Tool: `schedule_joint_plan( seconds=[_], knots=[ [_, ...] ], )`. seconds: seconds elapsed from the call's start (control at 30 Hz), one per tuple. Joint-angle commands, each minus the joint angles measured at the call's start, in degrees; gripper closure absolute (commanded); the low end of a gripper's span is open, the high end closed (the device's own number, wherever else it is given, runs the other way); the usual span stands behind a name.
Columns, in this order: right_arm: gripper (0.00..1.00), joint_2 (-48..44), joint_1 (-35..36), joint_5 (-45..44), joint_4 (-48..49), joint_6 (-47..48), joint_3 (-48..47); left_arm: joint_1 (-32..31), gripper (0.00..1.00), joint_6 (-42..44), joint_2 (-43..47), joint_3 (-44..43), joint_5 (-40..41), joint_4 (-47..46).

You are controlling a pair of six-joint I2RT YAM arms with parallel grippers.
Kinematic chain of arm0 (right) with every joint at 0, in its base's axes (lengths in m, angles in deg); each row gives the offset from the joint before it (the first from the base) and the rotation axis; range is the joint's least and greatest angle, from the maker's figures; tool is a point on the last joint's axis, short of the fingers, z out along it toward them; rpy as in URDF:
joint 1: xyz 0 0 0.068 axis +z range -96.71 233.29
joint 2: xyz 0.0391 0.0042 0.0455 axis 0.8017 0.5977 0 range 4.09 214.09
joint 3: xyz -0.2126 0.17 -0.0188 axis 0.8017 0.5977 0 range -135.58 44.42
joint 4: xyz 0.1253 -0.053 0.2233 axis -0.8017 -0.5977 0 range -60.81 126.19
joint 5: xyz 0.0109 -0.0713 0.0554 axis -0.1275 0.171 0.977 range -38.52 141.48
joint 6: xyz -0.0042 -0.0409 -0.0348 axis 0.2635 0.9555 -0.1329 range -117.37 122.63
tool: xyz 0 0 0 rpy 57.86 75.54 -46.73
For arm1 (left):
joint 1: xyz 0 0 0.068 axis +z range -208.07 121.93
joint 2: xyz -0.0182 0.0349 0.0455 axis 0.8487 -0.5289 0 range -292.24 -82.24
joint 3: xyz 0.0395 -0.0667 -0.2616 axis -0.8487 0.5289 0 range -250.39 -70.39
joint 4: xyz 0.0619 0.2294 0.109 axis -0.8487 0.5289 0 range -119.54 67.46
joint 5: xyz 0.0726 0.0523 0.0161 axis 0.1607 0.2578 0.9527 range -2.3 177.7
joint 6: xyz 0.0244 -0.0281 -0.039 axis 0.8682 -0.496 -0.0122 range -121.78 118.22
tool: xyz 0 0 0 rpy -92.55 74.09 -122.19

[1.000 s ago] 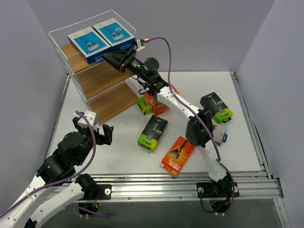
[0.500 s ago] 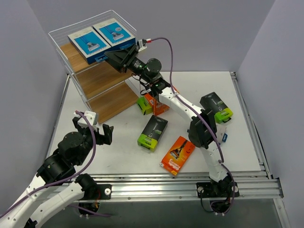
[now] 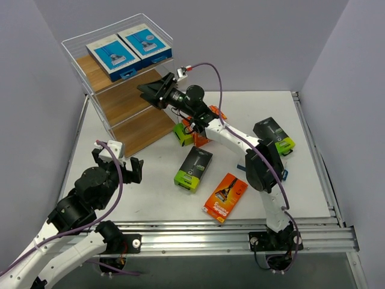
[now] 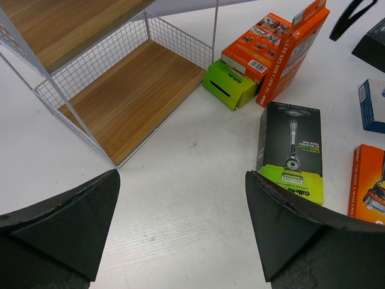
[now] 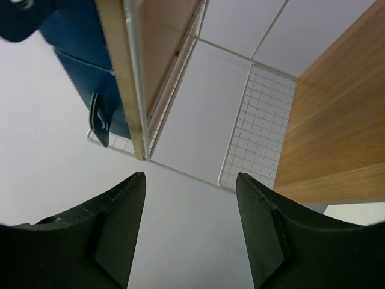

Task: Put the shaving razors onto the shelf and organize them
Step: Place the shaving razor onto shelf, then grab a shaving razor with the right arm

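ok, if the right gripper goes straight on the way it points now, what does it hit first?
Likely the shelf: the right gripper points into the gap between its top and middle boards, with its wire mesh beyond. Depth unclear.

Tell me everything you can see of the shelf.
The shelf is a tall three-tier rack: light brown wooden boards in a thin white wire frame with mesh sides. It stands upright at the far left corner of the table. Two blue-and-white packs lie flat side by side on the top board; no pack shows on the two lower boards. The right end effector hovers open before the middle tier, apart from it.
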Motion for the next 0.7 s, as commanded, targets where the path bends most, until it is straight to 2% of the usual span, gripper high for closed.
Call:
schedule_joint_plan(
  seconds=[0.0,0.23,0.4,0.6,0.67],
  knots=[
    [0.43,-9.9,-0.5,1.0,6.5,2.2,2.9,-0.3,0.06,0.6,0.0,0.0,1.1,-1.6],
    [0.42,-16.9,-1.6,4.2,7.2,4.0,10.0,-0.3,0.06,1.0,0.3,0.3,2.0,-1.9],
    [0.42,-24.4,-3.4,6.7,2.8,8.4,18.1,-0.2,0.06,1.4,-0.6,0.4,2.2,-1.9],
    [0.42,-38.3,-5.3,1.1,-18.7,22.7,31.0,-0.2,0.06,2.0,-1.3,0.5,2.1,-2.0],
    [0.41,-43.0,-6.4,-1.2,-22.6,24.9,34.1,-0.1,0.06,2.3,-0.9,0.8,2.1,-2.6]
  ],
)
